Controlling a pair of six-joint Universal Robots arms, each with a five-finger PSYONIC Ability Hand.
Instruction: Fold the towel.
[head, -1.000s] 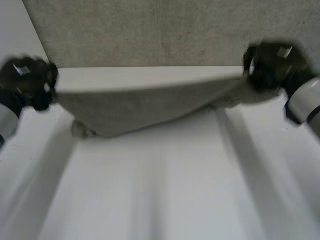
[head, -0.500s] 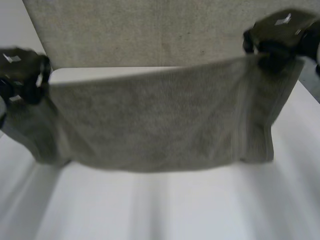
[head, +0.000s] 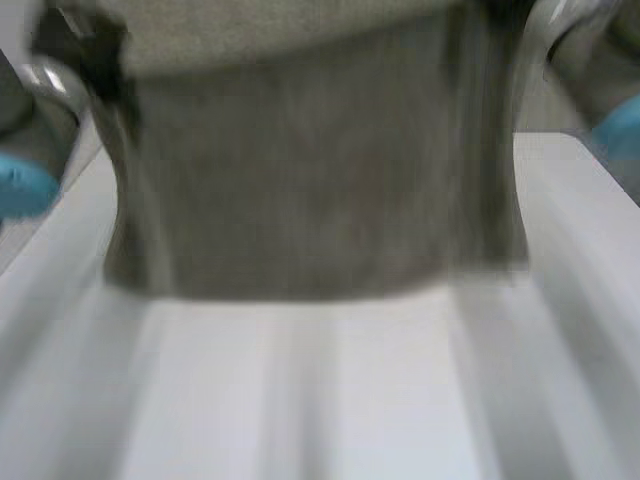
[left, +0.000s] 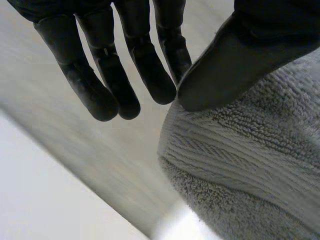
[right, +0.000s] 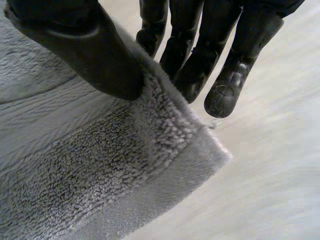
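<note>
While the white worktop (head: 320, 400) lies as before, the one grey towel (head: 320, 180) now hangs higher over it than half a second ago. Two hands hold it up: the left hand (left: 250, 45) and right hand (right: 75, 45) each pinch a top corner between thumb and fingers (right: 190, 70).

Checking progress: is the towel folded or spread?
Spread: towel hangs open, pinched by left robot hand and right robot hand.
</note>
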